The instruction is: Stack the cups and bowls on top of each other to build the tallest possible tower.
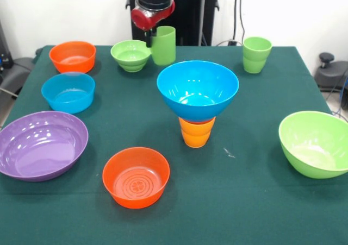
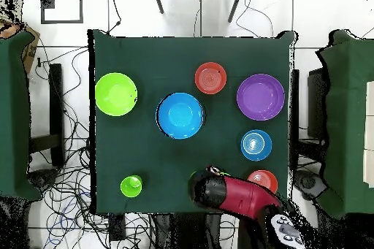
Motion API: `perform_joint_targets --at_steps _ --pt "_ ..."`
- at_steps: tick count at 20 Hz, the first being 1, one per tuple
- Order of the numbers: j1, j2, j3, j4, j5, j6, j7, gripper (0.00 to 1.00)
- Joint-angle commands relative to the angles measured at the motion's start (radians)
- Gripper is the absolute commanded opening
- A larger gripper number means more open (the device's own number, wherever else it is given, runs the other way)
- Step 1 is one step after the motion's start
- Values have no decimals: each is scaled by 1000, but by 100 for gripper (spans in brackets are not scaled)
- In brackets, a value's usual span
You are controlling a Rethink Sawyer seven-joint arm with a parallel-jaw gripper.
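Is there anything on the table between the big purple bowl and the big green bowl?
Yes. In the front view, an orange bowl and the orange cups under the blue bowl sit between the purple bowl and green bowl.

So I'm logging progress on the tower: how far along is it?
Early. Done: a blue bowl sits on an orange cup mid-table, the only stack so far. In hand: the claw appears to carry a green cup near a small green bowl. Left: another green cup, two orange bowls, the light blue bowl, purple bowl and large lime bowl.
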Motion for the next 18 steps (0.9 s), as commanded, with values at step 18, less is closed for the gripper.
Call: perform_joint_targets --at_steps 18 --pt "110 -104 0 -267 56 464 193 0"
